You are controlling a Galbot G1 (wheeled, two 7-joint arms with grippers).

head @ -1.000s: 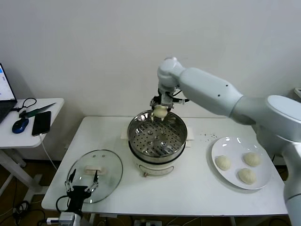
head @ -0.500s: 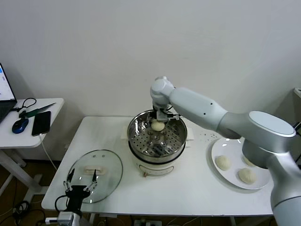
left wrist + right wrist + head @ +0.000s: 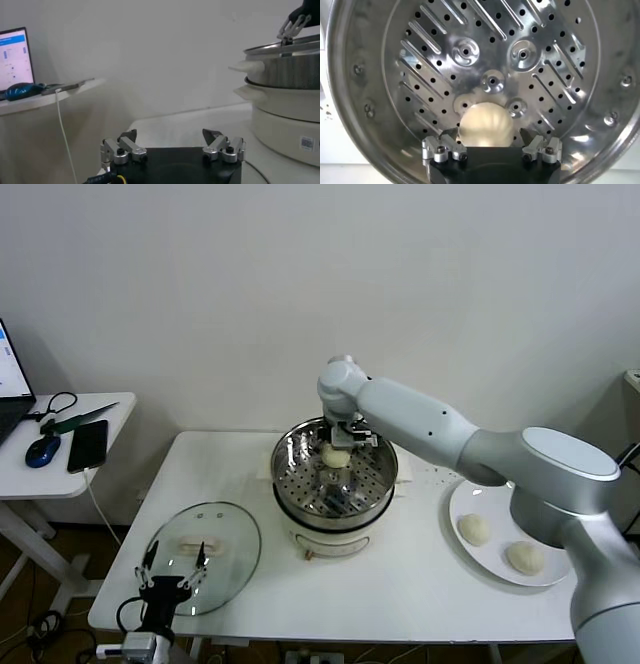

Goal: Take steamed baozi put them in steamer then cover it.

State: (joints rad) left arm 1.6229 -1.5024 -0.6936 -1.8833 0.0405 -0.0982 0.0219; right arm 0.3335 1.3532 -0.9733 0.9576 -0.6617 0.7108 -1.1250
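Note:
The steamer (image 3: 284, 472) stands mid-table, its perforated tray (image 3: 470, 50) bare except for one baozi (image 3: 335, 456). My right gripper (image 3: 339, 442) reaches down inside the pot and is open. In the right wrist view that baozi (image 3: 485, 124) sits between the fingertips (image 3: 451, 133) with a gap on each side. Three more baozi (image 3: 474, 530) (image 3: 524, 557) lie on the white plate (image 3: 462, 502). The glass cover (image 3: 225, 529) lies flat at the table's front left. My left gripper (image 3: 173, 572) hangs open at the cover's near edge, holding nothing.
A small side table at the left holds a phone (image 3: 88, 446) and a mouse (image 3: 43, 450). My right forearm spans from the plate to the pot. In the left wrist view the steamer (image 3: 287, 105) stands off to one side.
The right gripper came down into the steamer with the baozi and opened, so the bun is free between its fingers. The left arm has not moved.

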